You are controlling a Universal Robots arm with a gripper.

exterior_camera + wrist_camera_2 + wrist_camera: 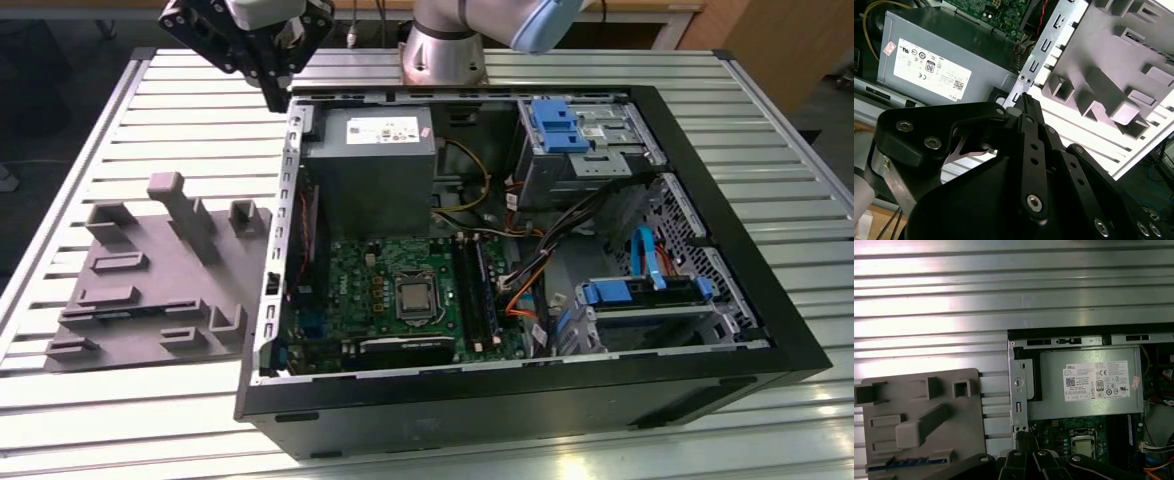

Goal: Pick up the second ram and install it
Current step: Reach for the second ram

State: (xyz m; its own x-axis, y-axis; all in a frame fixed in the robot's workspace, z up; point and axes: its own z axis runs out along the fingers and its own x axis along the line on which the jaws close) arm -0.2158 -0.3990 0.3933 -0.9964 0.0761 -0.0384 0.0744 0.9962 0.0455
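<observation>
Because the black multi-link gripper (278,97) hangs with its fingers pressed together on nothing, the first hazard, as I judge it, is plain: coming down on the stick like that would knock or scrape it rather than take it. The gripper hovers high over the back corner of the open black computer case (534,405), just above the bare metal wall beside the grey box-shaped power supply (367,165), and a careless descent could catch that wall's edge. The moulded grey plastic block (147,285) with upright posts lies on the slatted aluminium table (134,400), at the exterior view's left of the case. Its posts and slanted bar could snag the fingers on the way across. A thin stick gripped off-centre would likely tilt. Pushed tilted or reversed into the long black slots (475,290) of the green circuit board (360,290), it could jam or bend, and orange cables (523,285) lie close to those slots.

The second ram (906,461), a long thin flat stick with a bluish row along it, looks in the first wrist view to be seated in the block, on the far side of the slanted bar from the posts. That places it well apart from the gripper, lower down, toward the end of the block away from the fingers.
</observation>
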